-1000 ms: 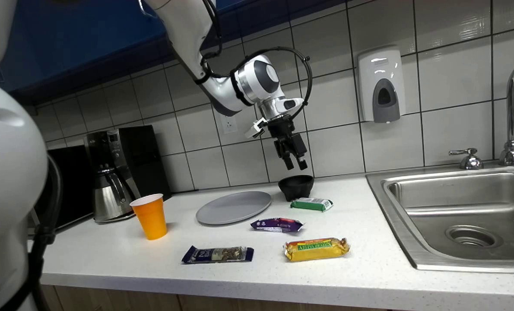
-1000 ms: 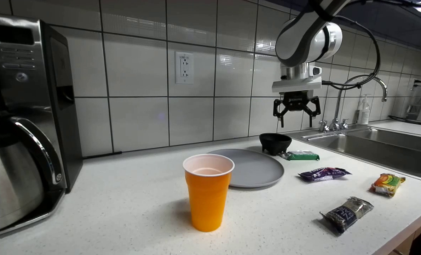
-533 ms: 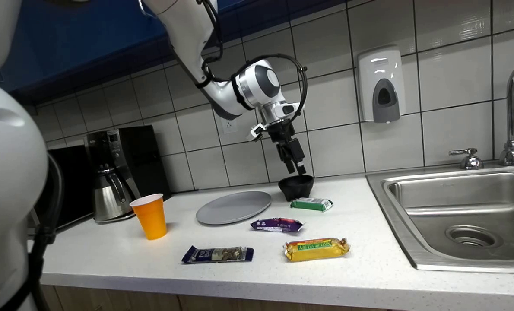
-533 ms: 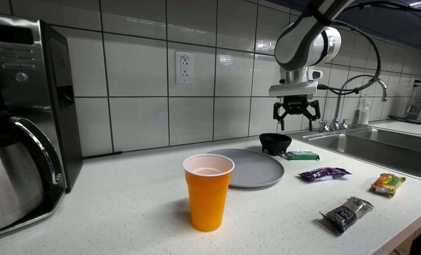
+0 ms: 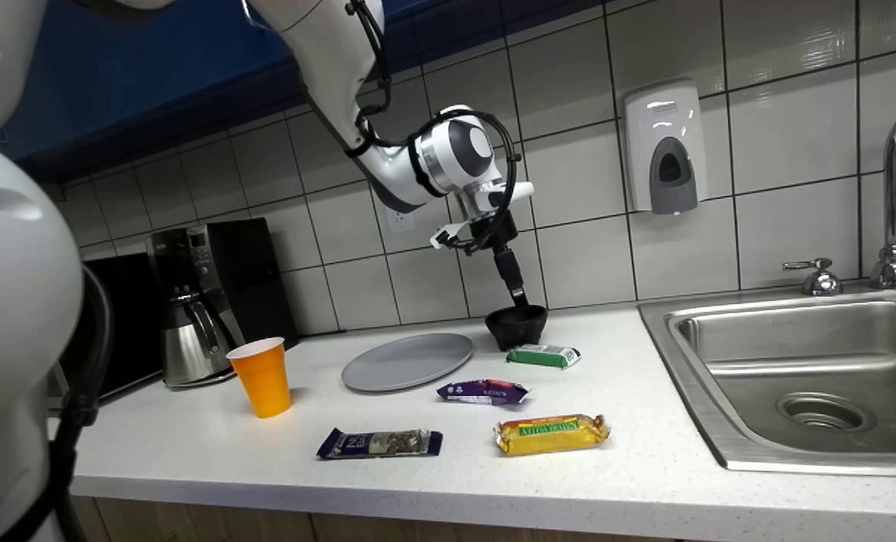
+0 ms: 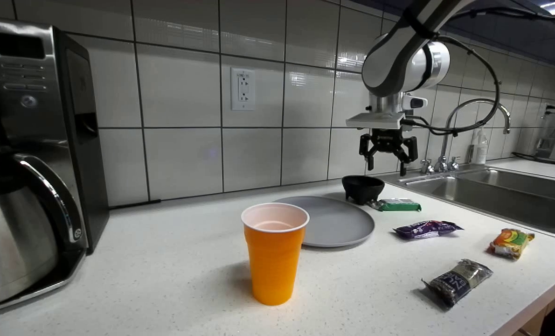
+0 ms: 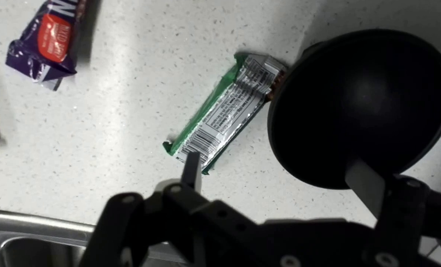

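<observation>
green wrapper (image 7: 226,111), barcode (image 7: 201,142) facing up

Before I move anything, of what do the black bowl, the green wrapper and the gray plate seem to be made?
Black footed bowl: matte, perhaps plastic or stone; blurred highlight inside.
Green snack-bar wrapper: likely glossy plastic film or foil; crinkled silver end.
Gray plate: matte, maybe plastic or ceramic; no sharp highlights.

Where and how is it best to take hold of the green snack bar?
Probably across its middle, from above, pinching the two long edges: the green snack bar lies flat and is narrow that way. I would avoid the end by the black bowl, which leaves little room.
</observation>
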You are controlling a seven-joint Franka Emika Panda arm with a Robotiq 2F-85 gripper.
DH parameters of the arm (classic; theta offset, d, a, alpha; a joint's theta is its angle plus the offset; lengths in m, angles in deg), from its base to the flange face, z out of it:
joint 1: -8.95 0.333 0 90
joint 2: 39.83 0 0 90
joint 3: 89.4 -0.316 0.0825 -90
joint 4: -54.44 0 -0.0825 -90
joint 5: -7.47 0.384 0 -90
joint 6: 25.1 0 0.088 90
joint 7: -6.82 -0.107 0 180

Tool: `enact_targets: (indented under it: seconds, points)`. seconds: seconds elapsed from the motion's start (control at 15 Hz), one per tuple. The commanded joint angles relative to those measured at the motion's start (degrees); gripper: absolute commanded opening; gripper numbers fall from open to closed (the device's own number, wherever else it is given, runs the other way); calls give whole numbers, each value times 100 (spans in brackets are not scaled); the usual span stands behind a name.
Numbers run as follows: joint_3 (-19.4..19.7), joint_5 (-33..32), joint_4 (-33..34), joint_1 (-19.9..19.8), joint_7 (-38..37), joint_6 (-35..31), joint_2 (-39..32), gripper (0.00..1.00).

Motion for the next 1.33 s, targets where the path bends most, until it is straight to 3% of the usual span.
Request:
enact_targets:
  seconds: [0.0, 0.47, 1.27]
  points:
    - [63, 220, -117, -107, -718, -257, 95, 100]
    - [228, 348, -173, -257, -1951, -184, 66, 100]
    - [135, 1162, -120, -471, -2754, -252, -368, 100]
